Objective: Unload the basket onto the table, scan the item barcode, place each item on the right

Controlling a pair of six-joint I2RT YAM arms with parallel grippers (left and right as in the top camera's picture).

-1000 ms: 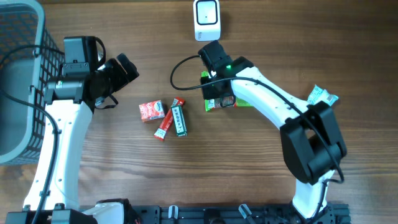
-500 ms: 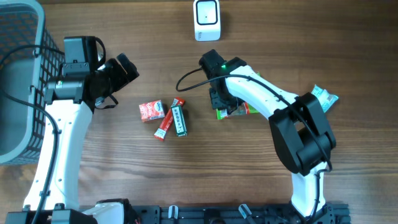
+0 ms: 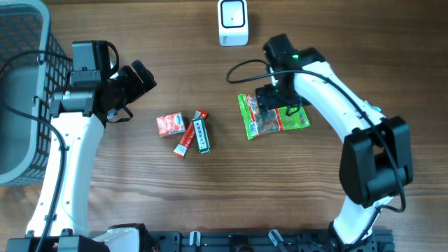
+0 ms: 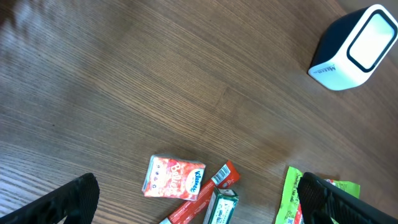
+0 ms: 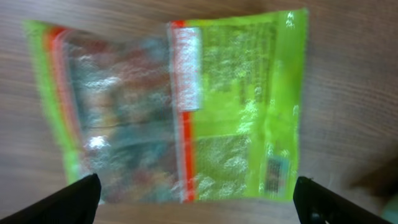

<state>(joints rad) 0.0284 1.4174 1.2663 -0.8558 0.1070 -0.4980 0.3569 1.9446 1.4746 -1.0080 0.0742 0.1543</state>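
Right arm reaches forward, wrist down; right pincer (image 5: 196, 190) spread wide over the green bag (image 5: 236, 106), which lies flat on the desk (image 3: 210, 203) beneath it. Left pincer (image 4: 196, 196) spread, empty.

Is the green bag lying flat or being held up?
Lying flat: the green bag is spread on the table, with the right gripper open over it, not gripping.
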